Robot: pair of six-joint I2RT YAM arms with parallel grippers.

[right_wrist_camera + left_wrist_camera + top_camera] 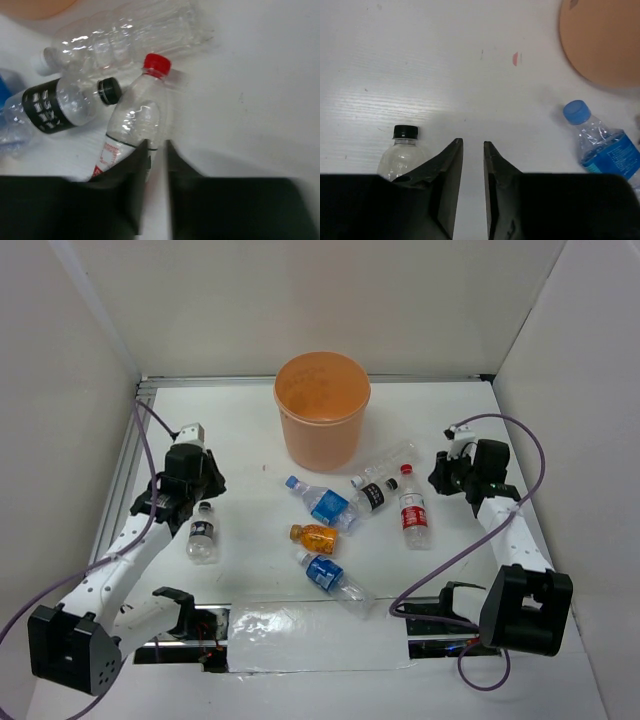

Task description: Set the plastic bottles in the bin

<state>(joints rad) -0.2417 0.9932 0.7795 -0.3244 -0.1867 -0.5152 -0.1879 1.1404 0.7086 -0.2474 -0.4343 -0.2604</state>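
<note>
The pale-orange bin [322, 420] stands at the back centre; its edge shows in the left wrist view [605, 40]. Several bottles lie in front of it: a blue-label one [327, 504] [605, 150], an orange stubby one [314, 537], a second blue-label one [333, 578], a black-label one [372, 495] [60, 110], a red-label one [412, 515] [137, 117] and a clear one [397, 459] [125, 35]. A black-capped bottle [202, 537] [402, 152] lies at the left. My left gripper [203, 490] [473, 145] hovers beside it, jaws nearly together, empty. My right gripper [446, 474] [156, 145] is also nearly closed and empty, just right of the red-label bottle.
A clear plastic sheet [310, 635] lies at the near edge between the arm bases. White walls enclose the table on three sides, with a metal rail [125, 455] along the left edge. Purple cables [535, 465] loop beside both arms.
</note>
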